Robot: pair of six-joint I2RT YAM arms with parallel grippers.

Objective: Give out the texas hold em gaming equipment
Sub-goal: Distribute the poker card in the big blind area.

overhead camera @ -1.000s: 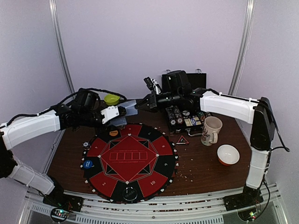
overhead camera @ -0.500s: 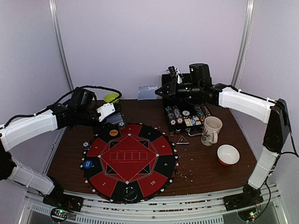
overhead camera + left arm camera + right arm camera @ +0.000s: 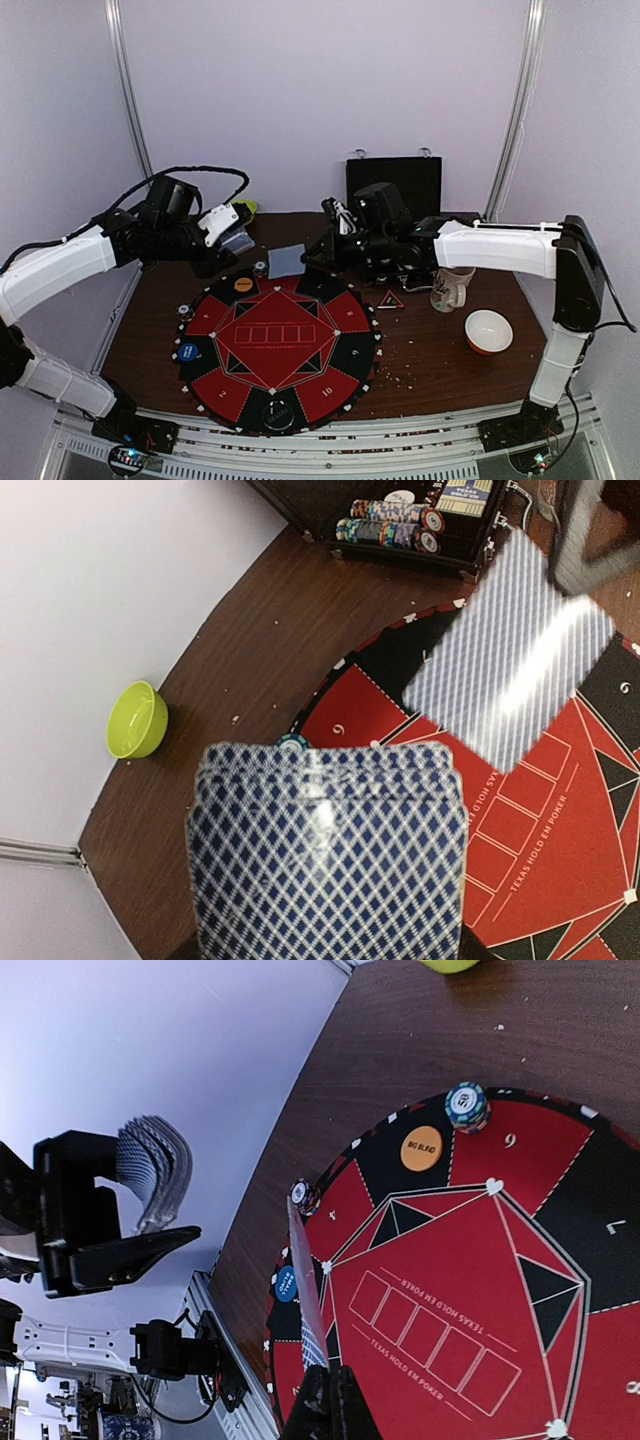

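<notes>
Blue-backed card [image 3: 287, 261] in right hand [image 3: 326, 1390]

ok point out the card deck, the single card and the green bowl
card deck [image 3: 325, 850], left wrist view, middle of the top card's back
single card [image 3: 510, 660], left wrist view, centre of its blurred back
green bowl [image 3: 135, 720], left wrist view, inside wall
</notes>
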